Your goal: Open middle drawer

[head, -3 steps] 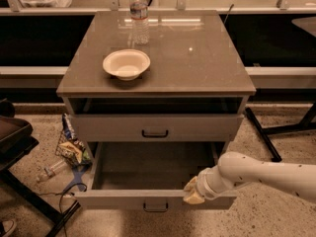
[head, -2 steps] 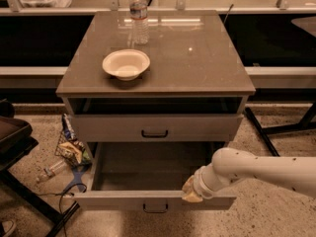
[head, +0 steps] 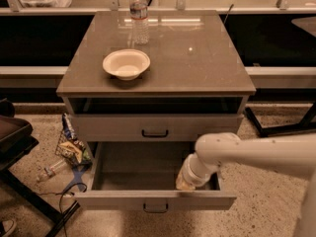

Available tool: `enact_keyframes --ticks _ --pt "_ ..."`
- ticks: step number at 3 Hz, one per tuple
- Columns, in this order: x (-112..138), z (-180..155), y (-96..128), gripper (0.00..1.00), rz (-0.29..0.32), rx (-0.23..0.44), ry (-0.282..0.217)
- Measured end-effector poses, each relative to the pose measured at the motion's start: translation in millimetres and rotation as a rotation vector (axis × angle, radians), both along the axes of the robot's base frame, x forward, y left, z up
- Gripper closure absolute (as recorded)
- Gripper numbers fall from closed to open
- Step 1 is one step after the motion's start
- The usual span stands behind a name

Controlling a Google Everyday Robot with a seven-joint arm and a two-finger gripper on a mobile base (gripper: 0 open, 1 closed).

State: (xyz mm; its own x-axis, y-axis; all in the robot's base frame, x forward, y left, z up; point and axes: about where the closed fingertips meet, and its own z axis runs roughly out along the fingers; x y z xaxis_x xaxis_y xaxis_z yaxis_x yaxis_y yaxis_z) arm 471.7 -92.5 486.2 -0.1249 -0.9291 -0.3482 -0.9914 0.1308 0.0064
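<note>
Speckled floor (head: 269, 209) surrounds the cabinet (head: 158, 73). Its middle drawer (head: 155, 200) stands pulled well out at lower centre, no further than a second ago. Only the gripper (head: 186, 181) has risen a little by the front rim; whether it grips cannot be told. Opening looks essentially done.

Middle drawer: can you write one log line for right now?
middle drawer: pulled out | gripper: inside it, at front wall, right side | bowl: on cabinet top
</note>
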Motion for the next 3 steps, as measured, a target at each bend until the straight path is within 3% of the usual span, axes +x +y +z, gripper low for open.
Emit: enact_keyframes --ticks 1,3 --pt "27 24 12 1.0 0.056 -0.093 -0.03" --pt "29 10 15 1.0 0.051 -0.085 -0.03"
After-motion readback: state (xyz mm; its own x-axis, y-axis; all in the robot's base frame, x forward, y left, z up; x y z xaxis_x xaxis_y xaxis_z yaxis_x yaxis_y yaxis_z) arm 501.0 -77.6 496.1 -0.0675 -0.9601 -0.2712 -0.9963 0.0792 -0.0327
